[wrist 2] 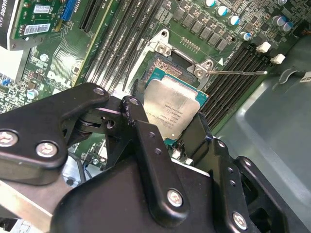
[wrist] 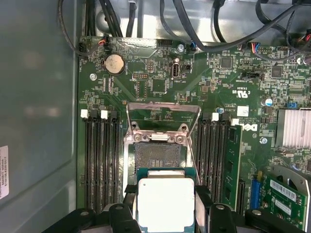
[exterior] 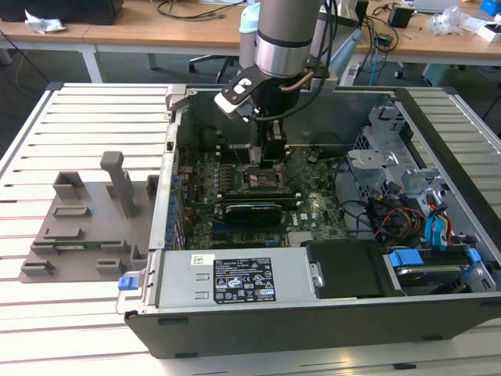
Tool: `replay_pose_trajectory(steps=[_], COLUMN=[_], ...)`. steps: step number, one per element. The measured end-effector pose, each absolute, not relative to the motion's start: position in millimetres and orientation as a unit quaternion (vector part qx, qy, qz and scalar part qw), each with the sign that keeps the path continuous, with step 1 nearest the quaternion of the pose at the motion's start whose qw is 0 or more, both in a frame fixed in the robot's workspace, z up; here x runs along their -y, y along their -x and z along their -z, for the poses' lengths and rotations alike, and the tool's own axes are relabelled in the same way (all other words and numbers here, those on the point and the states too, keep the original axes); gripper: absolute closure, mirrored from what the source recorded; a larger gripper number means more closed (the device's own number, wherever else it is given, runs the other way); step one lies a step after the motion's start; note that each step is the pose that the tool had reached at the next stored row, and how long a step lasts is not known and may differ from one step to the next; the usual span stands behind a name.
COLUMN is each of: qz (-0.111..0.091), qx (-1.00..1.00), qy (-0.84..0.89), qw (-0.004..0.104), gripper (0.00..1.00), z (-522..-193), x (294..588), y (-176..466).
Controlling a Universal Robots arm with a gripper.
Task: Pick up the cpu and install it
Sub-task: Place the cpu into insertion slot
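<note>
The cpu (wrist 2: 172, 109), a flat square chip with a silvery lid and green rim, sits between the black fingers (wrist 2: 138, 121) of my gripper (wrist 2: 170, 124), which is shut on its edges. In the first wrist view the cpu (wrist: 166, 201) hovers just off the open socket (wrist: 158, 158), partly overlapping its near edge. The socket's metal load plate (wrist: 163, 114) stands raised, and its thin lever (wrist 2: 238, 73) is swung out. In the exterior view my gripper (exterior: 270, 153) reaches down into the open computer case (exterior: 313, 321), just above the socket (exterior: 262, 178) on the motherboard.
Memory slots (wrist: 99, 160) flank the socket on both sides. A card (exterior: 250, 210) lies near the socket, with a power supply (exterior: 235, 278) in front of it. Drive bays and cables (exterior: 407, 204) fill the case's right. A grey plastic fixture (exterior: 86, 219) sits on the slatted table at the exterior view's left.
</note>
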State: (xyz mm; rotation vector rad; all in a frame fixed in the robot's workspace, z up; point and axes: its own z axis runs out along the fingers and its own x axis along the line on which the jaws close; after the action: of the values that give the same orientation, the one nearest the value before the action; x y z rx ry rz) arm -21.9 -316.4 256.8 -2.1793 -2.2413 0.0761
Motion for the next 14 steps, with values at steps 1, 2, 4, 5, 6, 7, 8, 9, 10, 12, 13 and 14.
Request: replay_pose_trajectory(steps=[1, 2, 4, 5, 6, 7, 8, 9, 10, 12, 13, 14], qz=[-0.024, -0.024, -0.024, -0.024, -0.024, -0.024, -0.024, -0.024, -0.024, -0.024, -0.024, -0.024], qx=[0.717, 0.717, 0.717, 0.717, 0.717, 0.717, 0.717, 0.717, 0.717, 0.717, 0.717, 0.717], qy=[0.697, 0.697, 0.697, 0.697, 0.697, 0.697, 0.697, 0.697, 0.697, 0.697, 0.697, 0.697], qw=[0.007, 0.007, 0.007, 0.007, 0.007, 0.007, 0.007, 0.007, 0.007, 0.007, 0.007, 0.007], gripper=[0.45, 0.45, 0.45, 0.45, 0.45, 0.45, 0.45, 0.45, 0.45, 0.45, 0.45, 0.45], z=[-256, -255, -252, -252, -251, -250, -249, -249, -247, -245, -244, -243], x=[316, 316, 316, 316, 316, 316, 316, 316, 316, 316, 316, 316], y=[22, 22, 22, 22, 22, 22, 22, 22, 22, 22, 22, 22])
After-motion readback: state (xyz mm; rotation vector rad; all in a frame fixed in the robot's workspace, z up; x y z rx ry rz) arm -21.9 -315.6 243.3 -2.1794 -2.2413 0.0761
